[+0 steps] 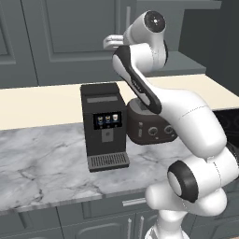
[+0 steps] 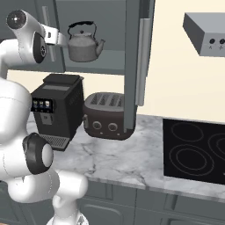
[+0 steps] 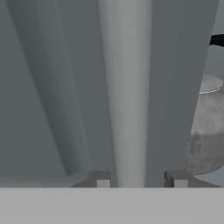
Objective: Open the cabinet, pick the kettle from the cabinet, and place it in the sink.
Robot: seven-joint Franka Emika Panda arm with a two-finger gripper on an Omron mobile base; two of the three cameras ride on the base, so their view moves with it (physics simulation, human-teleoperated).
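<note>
Up high on the left of the right base view, straddles the left door's silver bar handle with the gripper. Keeps the fingertips apart, one on each side of the bar, with a sliver of gap on the right side, so not clamped. Leaves little room there, with the door panel close behind the bar.

Just right of the gripper, sits upright on the grey shelf of the cabinet: one kettle, silver-grey, black arched handle on top, spout to the right. Shows free shelf to its right and clear height above its handle. Peeks past the door's edge at the right of the hand view as well.

Further right, stands swung out and edge-on: the right door, one long bar handle on it, walling off that side of the opening.

Below, on the marble counter, counts one black coffee machine and one dark brown toaster with four slots and two knobs, set just beside each other under the shelf. Offers bare marble in front of both, out to the counter's front edge.

At the right, lies flush in the counter: one black glass stovetop, three rings in sight. Hangs above it one grey hood with two knobs.

Carries three small icons on the coffee machine's screen, too small to read.
</note>
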